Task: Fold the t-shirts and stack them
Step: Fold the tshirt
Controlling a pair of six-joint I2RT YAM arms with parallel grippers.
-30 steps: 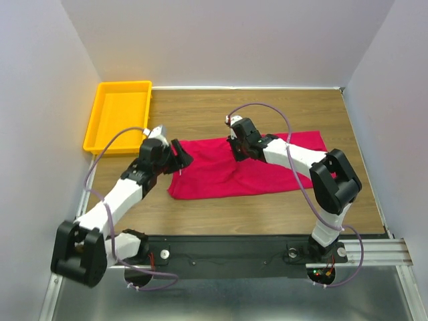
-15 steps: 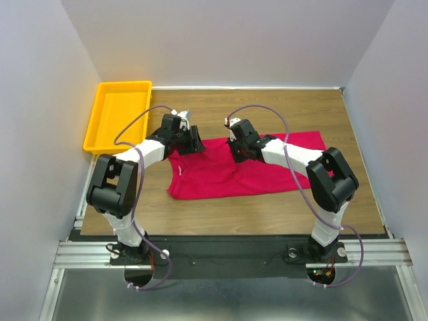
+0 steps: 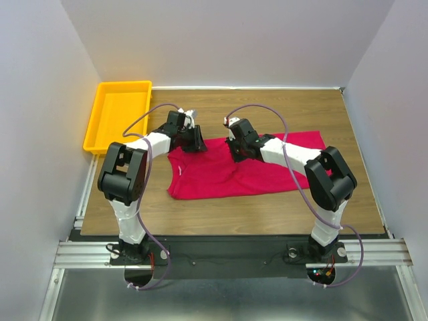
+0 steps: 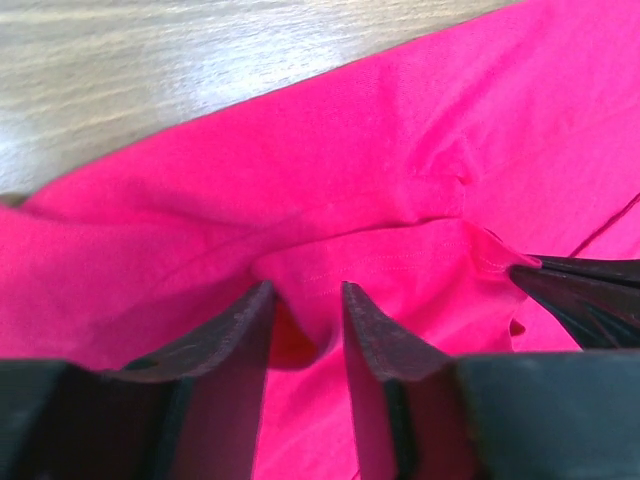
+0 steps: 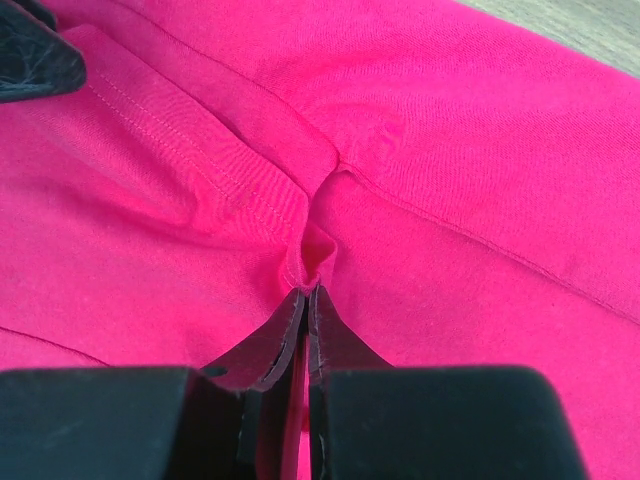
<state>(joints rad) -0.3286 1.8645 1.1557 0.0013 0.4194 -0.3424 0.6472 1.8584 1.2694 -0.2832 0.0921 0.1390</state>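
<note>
A crimson-red t-shirt [image 3: 257, 172] lies spread across the middle of the wooden table. My left gripper [image 3: 196, 142] is down on its far left corner. In the left wrist view its jaws [image 4: 307, 295] stand a little apart, open, with a raised fold of the t-shirt [image 4: 330, 240] bulging between the tips. My right gripper [image 3: 235, 152] sits just to the right, on the far edge of the cloth. It is shut [image 5: 309, 290] on a pinched ridge of the t-shirt [image 5: 420, 150] beside a stitched hem. A small white neck label shows near the shirt's left end.
A yellow plastic tray [image 3: 100, 117] stands at the far left, on the table's wooden top. Grey walls close in the left, back and right. The two grippers are close together: each wrist view catches the other's dark fingertip [image 4: 590, 295] [image 5: 30, 60].
My left arm has swung from the near left up to the shirt's far left corner, and its jaws have narrowed round a fold. The right gripper has held still, shut on the cloth.
</note>
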